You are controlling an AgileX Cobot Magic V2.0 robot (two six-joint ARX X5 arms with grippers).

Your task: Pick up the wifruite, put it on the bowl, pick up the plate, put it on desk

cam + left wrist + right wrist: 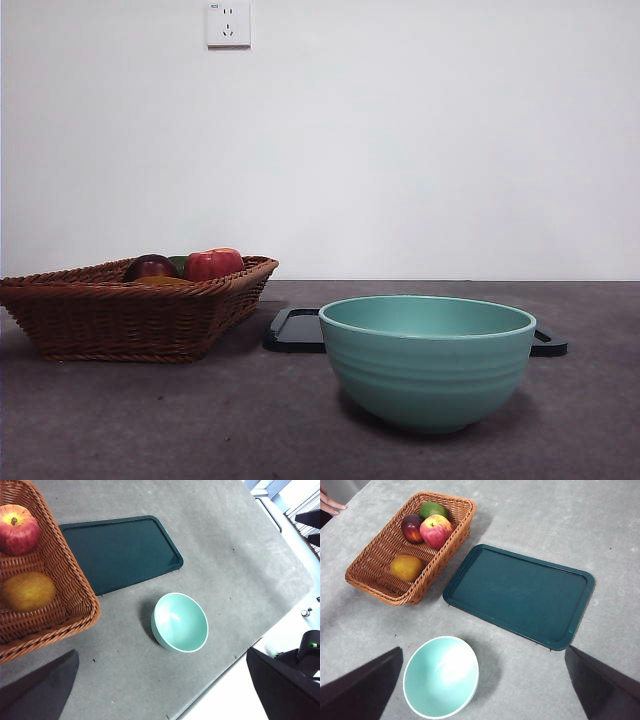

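The wifruite (406,567) is a dull brownish-orange fruit lying in a wicker basket (375,577); it also shows in the left wrist view (27,591). An empty teal bowl (428,360) (180,622) (441,677) stands on the grey desk (150,420). Behind it lies the plate (520,592) (117,550) (295,330), a dark teal rectangular tray, bare. My left gripper (165,690) and right gripper (482,690) both hang high above the desk, open and holding nothing. Neither arm shows in the front view.
The basket (120,310) also holds a red apple (436,530), a dark purple-red fruit (411,527) and a green fruit (432,509). A person's hand (329,504) rests at the desk's edge beyond the basket. The desk edge (240,655) runs near the bowl.
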